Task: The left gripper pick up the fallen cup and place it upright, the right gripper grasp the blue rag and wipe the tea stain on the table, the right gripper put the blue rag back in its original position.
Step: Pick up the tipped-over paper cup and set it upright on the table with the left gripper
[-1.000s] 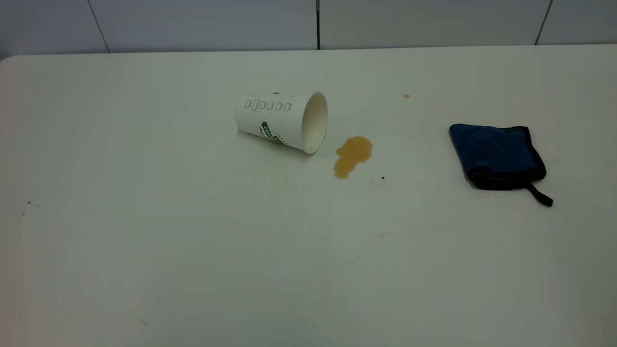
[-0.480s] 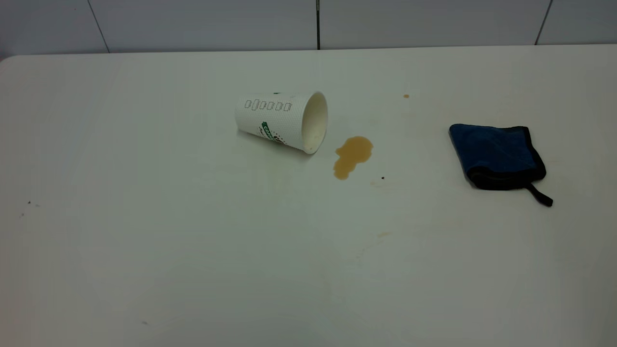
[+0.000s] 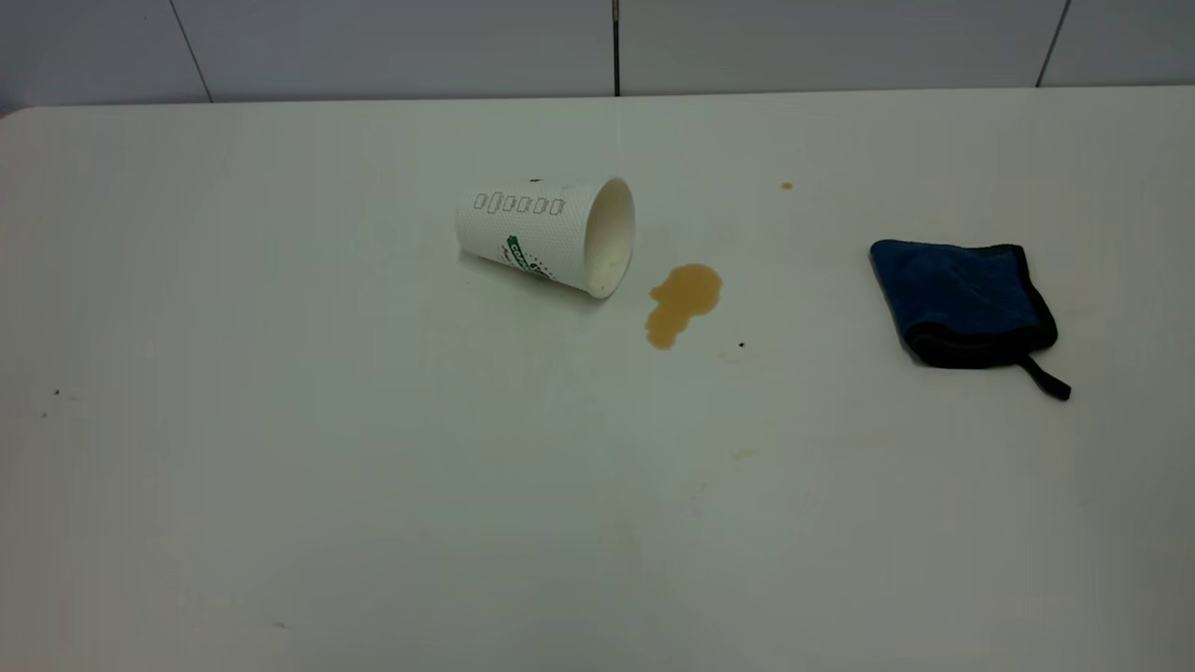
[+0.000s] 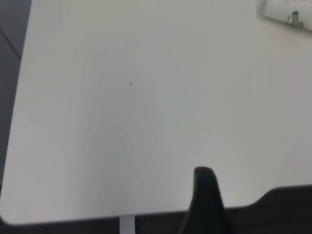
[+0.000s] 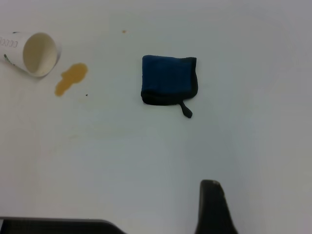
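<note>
The cup [image 3: 546, 233] lies on its side on the white table [image 3: 373, 485], left of centre towards the back, its mouth facing right. The tea stain [image 3: 683, 301] is a light-brown puddle just right of the cup's rim. The blue rag [image 3: 962, 299] lies folded at the right, its black loop tag pointing to the front right. Neither gripper shows in the exterior view. Only part of my left gripper [image 4: 204, 195] shows in the left wrist view, over the table's edge and far from the cup [image 4: 287, 14]. Part of my right gripper [image 5: 212, 204] hangs above bare table, well short of the rag [image 5: 168, 80].
A small brown speck [image 3: 787, 186] lies behind the stain, a black dot [image 3: 741, 344] and a faint smudge [image 3: 742, 455] in front of it. A grey tiled wall runs behind the table. The right wrist view also shows the cup [image 5: 31, 53] and the stain [image 5: 70, 78].
</note>
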Tool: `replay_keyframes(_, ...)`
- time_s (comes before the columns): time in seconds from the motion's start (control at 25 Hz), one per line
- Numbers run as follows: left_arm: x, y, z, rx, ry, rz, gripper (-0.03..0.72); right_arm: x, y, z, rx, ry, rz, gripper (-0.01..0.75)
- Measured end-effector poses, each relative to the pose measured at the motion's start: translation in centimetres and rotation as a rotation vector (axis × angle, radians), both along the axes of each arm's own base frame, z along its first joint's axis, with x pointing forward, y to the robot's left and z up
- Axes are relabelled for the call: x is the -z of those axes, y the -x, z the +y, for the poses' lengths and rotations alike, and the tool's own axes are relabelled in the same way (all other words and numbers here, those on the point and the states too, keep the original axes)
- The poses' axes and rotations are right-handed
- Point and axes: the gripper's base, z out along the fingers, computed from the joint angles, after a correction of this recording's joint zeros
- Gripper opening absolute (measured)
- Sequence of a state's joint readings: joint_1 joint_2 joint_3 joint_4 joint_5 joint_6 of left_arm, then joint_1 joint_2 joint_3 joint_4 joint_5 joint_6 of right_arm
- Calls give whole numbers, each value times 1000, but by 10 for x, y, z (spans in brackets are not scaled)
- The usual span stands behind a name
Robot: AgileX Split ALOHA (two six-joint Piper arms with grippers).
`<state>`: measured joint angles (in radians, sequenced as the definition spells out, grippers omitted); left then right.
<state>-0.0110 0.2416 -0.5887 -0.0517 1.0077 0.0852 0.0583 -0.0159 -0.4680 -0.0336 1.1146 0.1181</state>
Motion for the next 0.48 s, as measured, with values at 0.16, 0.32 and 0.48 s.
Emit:
replay_keyframes(0.16, -10, -50, -11, 83, 78, 5, 585, 0, 0, 0, 0, 0, 0, 533)
replay_keyframes(0.32, 1, -104, -20, 179, 115, 49, 585, 0, 0, 0, 0, 1, 0, 533)
replay_keyframes(0.48, 13, -151, -27, 257, 139, 102, 585, 0, 0, 0, -1, 1, 0, 533)
